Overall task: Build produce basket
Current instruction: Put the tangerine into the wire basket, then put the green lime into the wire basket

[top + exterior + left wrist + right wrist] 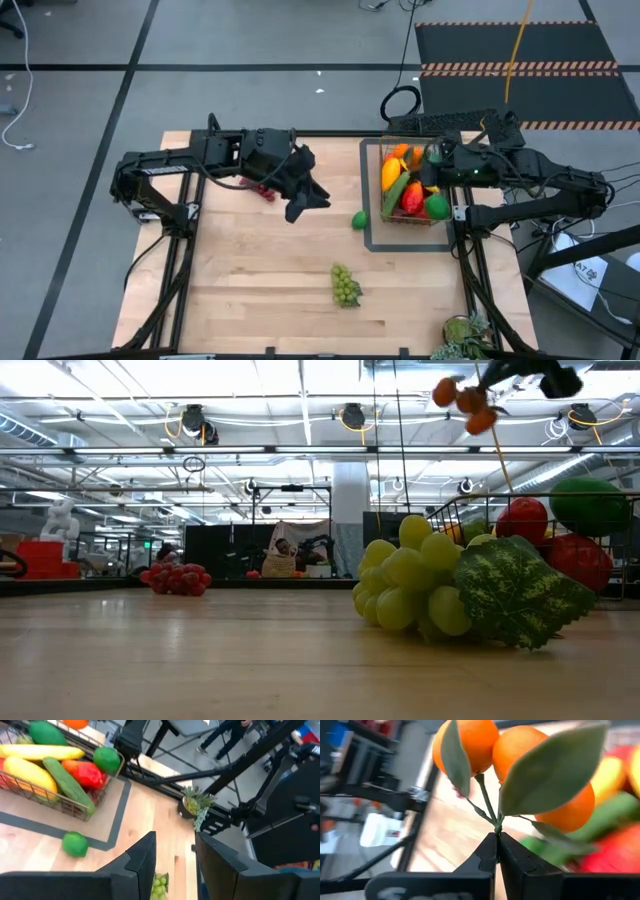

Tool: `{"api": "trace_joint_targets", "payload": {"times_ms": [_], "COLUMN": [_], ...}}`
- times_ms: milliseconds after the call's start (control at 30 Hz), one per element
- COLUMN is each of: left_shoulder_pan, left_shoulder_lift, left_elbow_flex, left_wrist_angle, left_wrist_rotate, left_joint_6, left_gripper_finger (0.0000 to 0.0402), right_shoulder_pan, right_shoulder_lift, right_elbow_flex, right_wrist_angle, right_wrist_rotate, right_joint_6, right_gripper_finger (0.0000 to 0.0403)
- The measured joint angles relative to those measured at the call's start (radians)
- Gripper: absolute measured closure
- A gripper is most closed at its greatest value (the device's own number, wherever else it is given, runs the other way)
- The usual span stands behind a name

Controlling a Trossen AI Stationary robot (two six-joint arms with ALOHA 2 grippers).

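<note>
My right gripper (496,840) is over the wire basket (412,215) at the table's far right, shut on a sprig of three oranges with green leaves (520,755). The sprig also shows in the high view (405,155) and in the low view (465,400). The basket stands inside a flat dark tray frame (372,235) and holds a banana (40,752), a cucumber (67,782), red fruit (87,774) and green fruit. My left gripper (175,855) is open and empty above the table's middle (310,197). A lime (359,220) and green grapes (345,285) lie on the table. My right gripper pinches the orange sprig's thin green stem (496,826) between its two fingertips, at the place where the stalks and leaves join. The fingers come from the table's right side, slanting down. The oranges stand out beyond the fingertips, lifted clear above the basket.
Red grapes (265,190) lie on the table under my left arm and also show in the low view (177,578). A green leafy toy (465,335) sits at the near right corner. Bare wood lies between the lime, the grapes and the near edge.
</note>
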Motion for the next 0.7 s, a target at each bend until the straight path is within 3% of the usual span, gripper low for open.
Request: {"api": "trace_joint_targets", "payload": {"times_ms": [467, 700], "left_shoulder_pan": [-0.087, -0.078], "left_shoulder_lift": [0.001, 0.001], "left_elbow_flex": [-0.001, -0.001], "left_wrist_angle": [-0.122, -0.123], "left_wrist_rotate": [0.068, 0.054], "left_joint_6": [0.091, 0.12], "left_gripper_finger": [0.0261, 0.0261], "right_shoulder_pan": [-0.011, -0.018], "right_shoulder_lift": [0.0, -0.006], "right_elbow_flex": [-0.002, -0.074], "right_wrist_angle": [-0.342, -0.367], "right_wrist_rotate": [0.056, 0.027], "right_joint_6": [0.183, 0.251], "right_gripper_finger": [0.0382, 0.0347]}}
